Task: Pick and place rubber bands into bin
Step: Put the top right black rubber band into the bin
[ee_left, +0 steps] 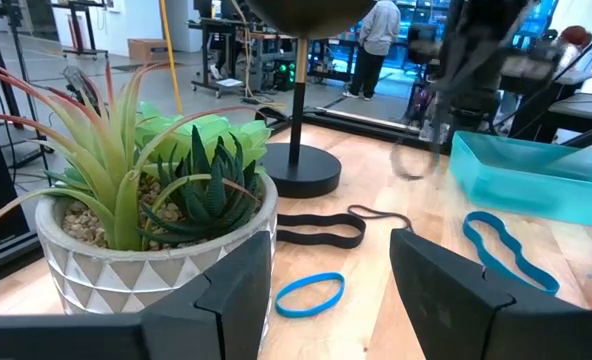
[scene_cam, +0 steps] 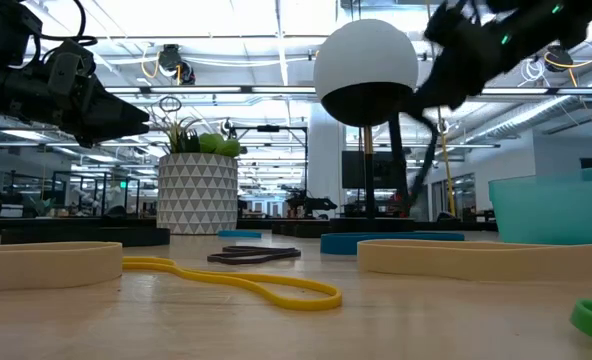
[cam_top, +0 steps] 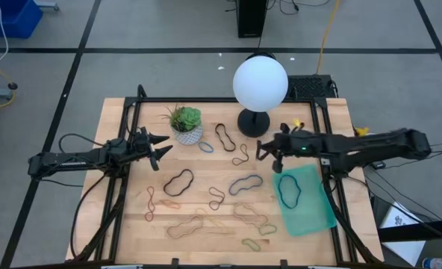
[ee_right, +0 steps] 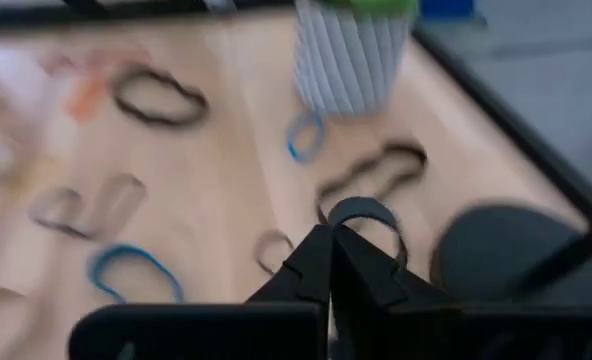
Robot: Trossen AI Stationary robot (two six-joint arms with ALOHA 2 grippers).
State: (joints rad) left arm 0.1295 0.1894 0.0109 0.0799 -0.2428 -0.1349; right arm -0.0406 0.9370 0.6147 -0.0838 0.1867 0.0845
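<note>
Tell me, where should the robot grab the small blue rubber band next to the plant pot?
The small blue rubber band lies flat on the table, so probably best to come straight down from above. Pinch the side turned away from the plant pot, where the wood around it is bare, with one finger inside the loop and one outside. The left gripper, fingers open, is the nearer one.

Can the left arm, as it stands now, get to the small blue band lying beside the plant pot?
Probably yes: the left gripper, open, is near the blue band, with bare table between; the plant pot stands just aside.
</note>
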